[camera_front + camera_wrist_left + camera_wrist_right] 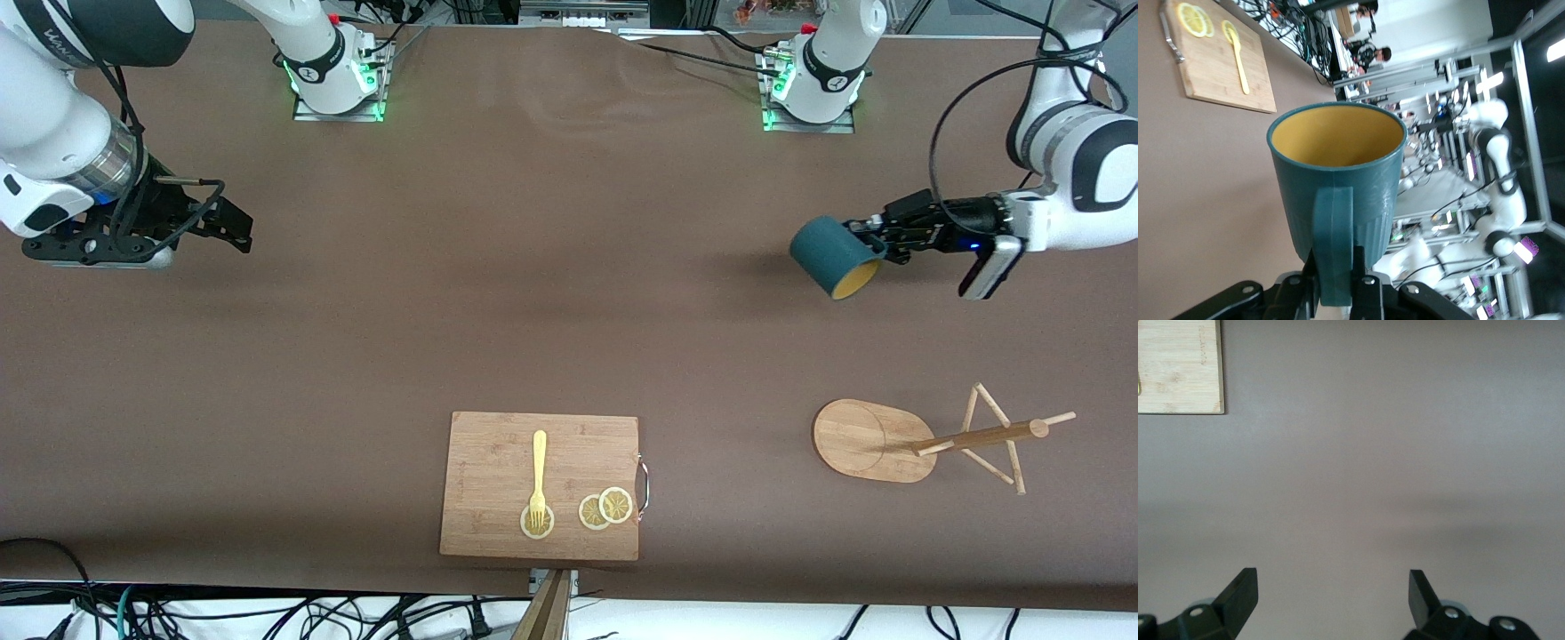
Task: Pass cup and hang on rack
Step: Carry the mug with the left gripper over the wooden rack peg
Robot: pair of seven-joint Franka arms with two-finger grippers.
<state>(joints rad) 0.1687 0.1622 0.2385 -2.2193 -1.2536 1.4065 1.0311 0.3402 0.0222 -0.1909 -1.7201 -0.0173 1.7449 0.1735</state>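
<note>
Brown cloth covers the worktop [533,293], with both arm bases along its far edge and cables trailing off the near edge. Toward the left arm's end, the left tool [876,238] is up in the air over bare cloth, clenched on the handle of the cup [834,258]; the left wrist view shows the handle pinched between the two fingers, the teal body tipped on its side and the mustard-yellow inside facing partly toward the wrist. The rack [933,440] stands nearer the front camera than the spot under the cup, at the same end of the worktop, and all of its pegs are bare. Toward the right arm's end, the right tool [209,213] hangs over bare cloth with its fingers [1238,593] spread wide and nothing between them; that arm waits. Near the front edge, about midway along, lies a cutting board [498,444] carrying a yellow fork [538,476] and lemon slices [605,508].

By the look of it, the cup now sits with the arm closest to the rack, so what remains is carrying it to the rack, threading the handle over a peg and letting go.
</note>
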